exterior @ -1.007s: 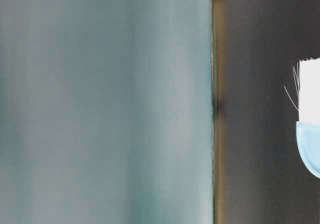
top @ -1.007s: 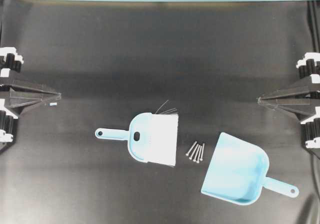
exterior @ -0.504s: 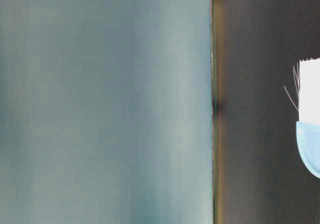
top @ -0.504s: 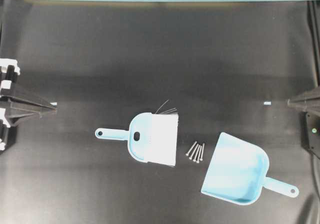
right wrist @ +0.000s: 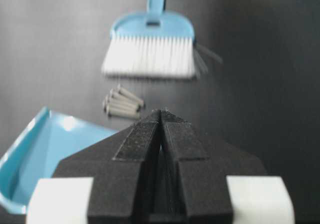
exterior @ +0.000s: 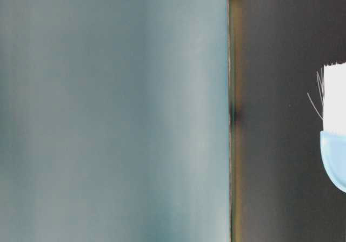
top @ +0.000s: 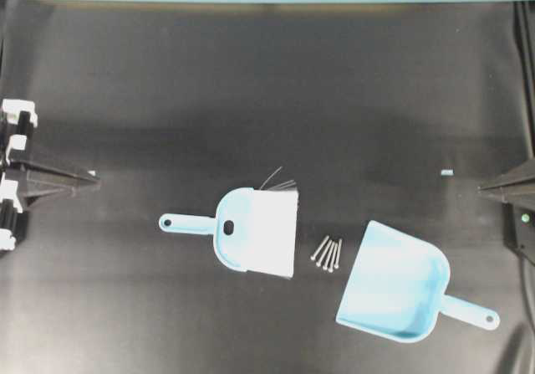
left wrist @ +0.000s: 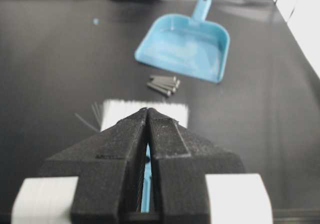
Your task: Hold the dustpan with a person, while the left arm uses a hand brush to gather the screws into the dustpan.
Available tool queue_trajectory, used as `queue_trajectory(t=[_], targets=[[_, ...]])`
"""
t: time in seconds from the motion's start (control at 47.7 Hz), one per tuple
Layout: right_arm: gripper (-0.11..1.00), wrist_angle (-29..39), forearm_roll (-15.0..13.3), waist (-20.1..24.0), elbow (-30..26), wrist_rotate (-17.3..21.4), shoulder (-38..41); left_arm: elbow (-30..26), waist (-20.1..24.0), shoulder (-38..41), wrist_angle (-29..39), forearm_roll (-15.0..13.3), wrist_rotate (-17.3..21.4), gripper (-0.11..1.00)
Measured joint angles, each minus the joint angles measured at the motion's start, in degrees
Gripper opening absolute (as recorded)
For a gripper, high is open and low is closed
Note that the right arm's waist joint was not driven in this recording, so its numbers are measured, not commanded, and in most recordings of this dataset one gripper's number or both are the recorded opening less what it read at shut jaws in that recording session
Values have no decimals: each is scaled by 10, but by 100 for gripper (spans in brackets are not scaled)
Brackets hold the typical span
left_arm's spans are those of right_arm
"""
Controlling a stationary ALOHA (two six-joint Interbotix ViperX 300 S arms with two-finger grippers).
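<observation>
Hand brush [top: 255, 242] lies flat on the black table [top: 251, 98], bristles toward the screws [top: 328, 254]. Screws bunched between brush and dustpan [top: 394, 282], touching neither. Dustpan's open mouth faces the screws, handle away. Left gripper [top: 90, 177] at the left edge, clenched, empty. Right gripper [top: 485, 189] at the right edge, jaws pressed together, empty. Both well apart from the tools.

The dustpan [top: 393, 286] was light blue. The hand brush [top: 242, 238] was the same light blue with white bristles. The screws [top: 328, 253] were grey. The tabletop [top: 251, 89] was black. Both tools, left [left wrist: 148, 113] and right [right wrist: 161, 113], were black with white blocks.
</observation>
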Motion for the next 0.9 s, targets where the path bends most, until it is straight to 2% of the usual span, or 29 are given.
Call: queue_trajectory(t=[0.168, 0.399, 0.567, 0.629, 0.713, 0.902], targets=[[-1, -69, 0, 0, 41, 0, -47, 13, -1, 4, -1, 0, 0, 0], [-1, -60, -7, 0, 60, -7, -74, 30, 0, 21, -22, 0, -1, 0], [-1, -82, -8, 0, 91, -9, -72, 40, 5, 54, -67, 0, -1, 1], [-1, -86, -9, 0, 98, -9, -70, 46, 11, 76, -84, 0, -1, 4], [-1, -90, -9, 0, 98, -9, -70, 49, 14, 107, -103, 0, -1, 19], [-1, -90, -9, 0, 98, -9, -70, 50, 11, 175, -134, 0, -1, 74]])
